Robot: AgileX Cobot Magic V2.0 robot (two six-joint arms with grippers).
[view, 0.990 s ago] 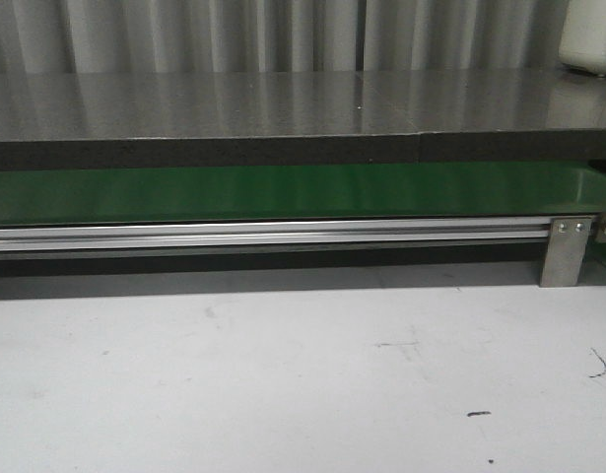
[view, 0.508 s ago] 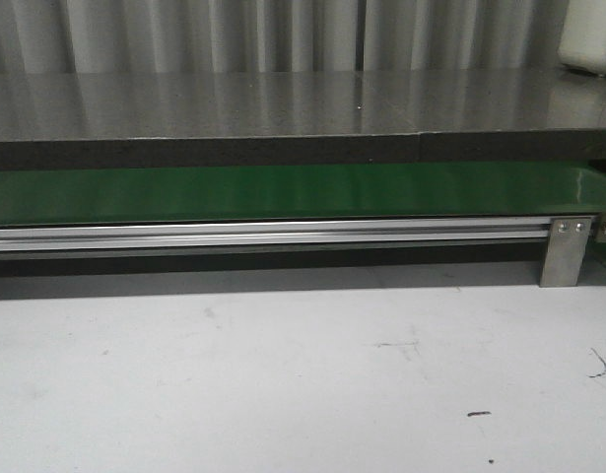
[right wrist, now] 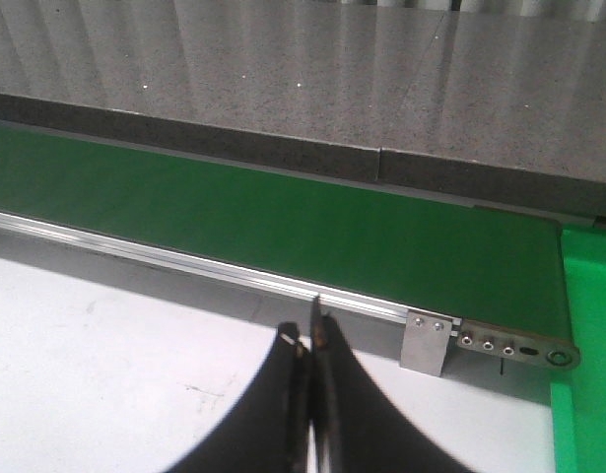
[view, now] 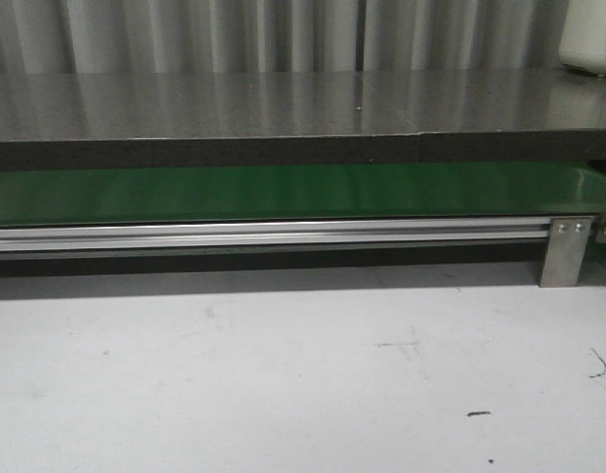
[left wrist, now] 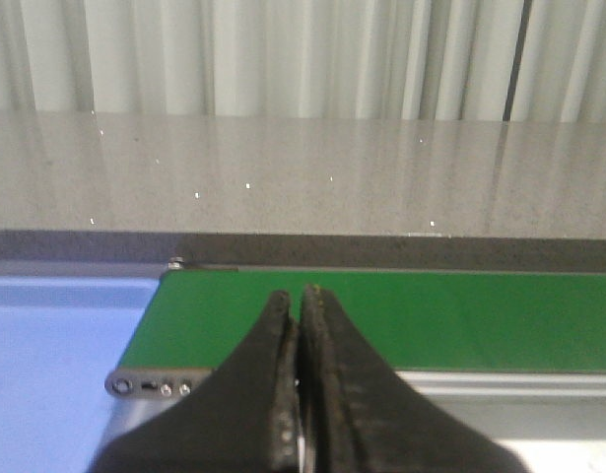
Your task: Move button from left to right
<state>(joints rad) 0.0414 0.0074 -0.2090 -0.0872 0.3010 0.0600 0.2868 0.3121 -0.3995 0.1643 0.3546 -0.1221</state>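
In the front view we saw a white tabletop [view: 283,394], an aluminium rail [view: 263,235], a green conveyor belt [view: 283,192] and a grey counter [view: 283,103]. No view showed the button. In the left wrist view our left gripper [left wrist: 301,315] was pressed together above the belt. In the right wrist view our right gripper [right wrist: 309,345] was likewise pressed together over the tabletop.
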